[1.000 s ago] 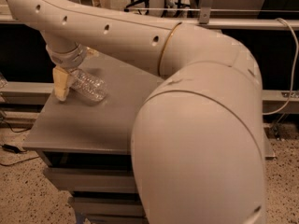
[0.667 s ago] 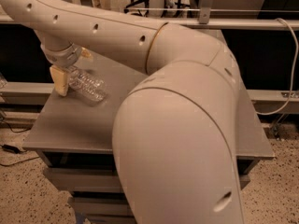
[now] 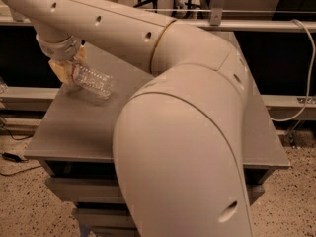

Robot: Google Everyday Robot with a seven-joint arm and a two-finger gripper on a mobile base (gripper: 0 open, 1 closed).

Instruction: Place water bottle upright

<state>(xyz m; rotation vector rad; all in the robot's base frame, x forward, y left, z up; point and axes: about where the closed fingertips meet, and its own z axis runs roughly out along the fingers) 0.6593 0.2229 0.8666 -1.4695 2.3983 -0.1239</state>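
Observation:
The water bottle [image 3: 97, 82] is a small clear ribbed bottle with a reddish band near its shoulder. It lies tilted at the table's far left, its base pointing right and toward me, its cap end hidden inside my gripper. My gripper [image 3: 69, 67] hangs from the arm's wrist at the upper left. Its tan fingers [image 3: 60, 71] are closed around the bottle's neck end. The bottle's base looks close to or just touching the grey tabletop [image 3: 74, 127].
My big beige arm [image 3: 187, 132] fills the middle and right of the view and hides much of the table. A metal rail [image 3: 276, 24] runs behind the table. A white cable [image 3: 310, 73] hangs at the right. Speckled floor shows below.
The gripper and the bottle's neck end have shifted slightly up and left. The bottle's base end stays low near the tabletop. The arm's elbow has swung to the left.

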